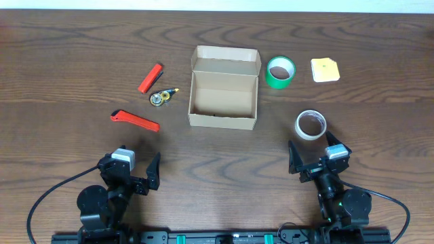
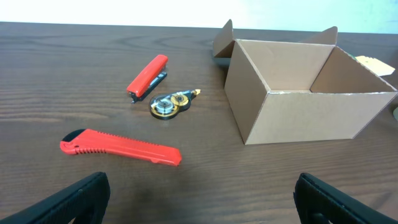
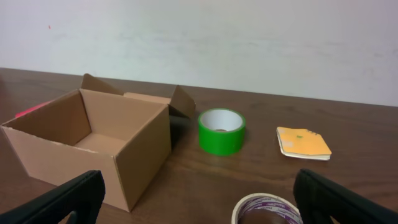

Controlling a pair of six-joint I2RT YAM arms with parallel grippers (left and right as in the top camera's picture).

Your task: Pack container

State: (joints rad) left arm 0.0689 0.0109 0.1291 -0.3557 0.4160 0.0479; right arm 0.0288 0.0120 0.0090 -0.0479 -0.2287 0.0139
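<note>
The container is a tan cardboard box, open and empty, with its flap lid folded back, at the table's middle. It also shows in the left wrist view and the right wrist view. My left gripper is open and empty near the front left, in front of a red utility knife that the left wrist view shows too. My right gripper is open and empty near the front right, just in front of a white tape roll, also in the right wrist view.
Left of the box lie a red stapler and a small correction-tape dispenser. Right of it stand a green tape roll and a yellow sticky-note pad.
</note>
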